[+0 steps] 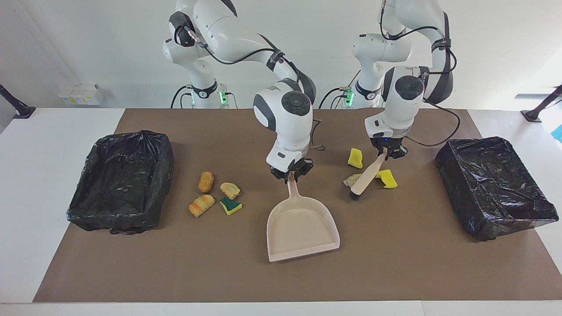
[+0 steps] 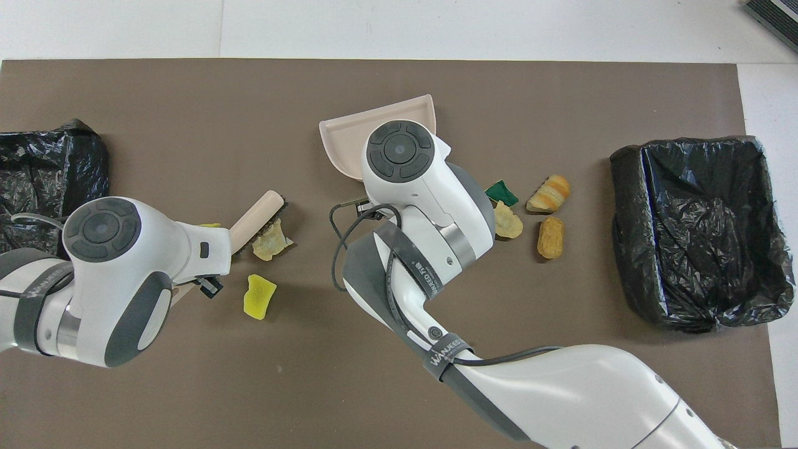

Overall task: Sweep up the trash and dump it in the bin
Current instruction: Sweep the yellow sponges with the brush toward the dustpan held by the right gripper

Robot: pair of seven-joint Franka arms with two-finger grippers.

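My right gripper [image 1: 291, 174] is shut on the handle of the beige dustpan [image 1: 303, 228], which rests mid-table with its mouth away from the robots. My left gripper [image 1: 388, 153] is shut on the handle of a brush [image 1: 365, 176] that slants down to the mat. The brush's bristles touch a pale scrap of trash [image 1: 351, 180]. One yellow sponge [image 1: 387, 179] lies against the brush and another [image 1: 355, 158] lies just nearer the robots. Several more scraps [image 1: 217, 195] cluster toward the right arm's end. In the overhead view my wrists hide both grippers.
A black-lined bin [image 1: 162, 166] stands at the right arm's end of the brown mat. A second black-lined bin [image 1: 456, 193] stands at the left arm's end. A cable [image 1: 322, 149] loops off my right wrist.
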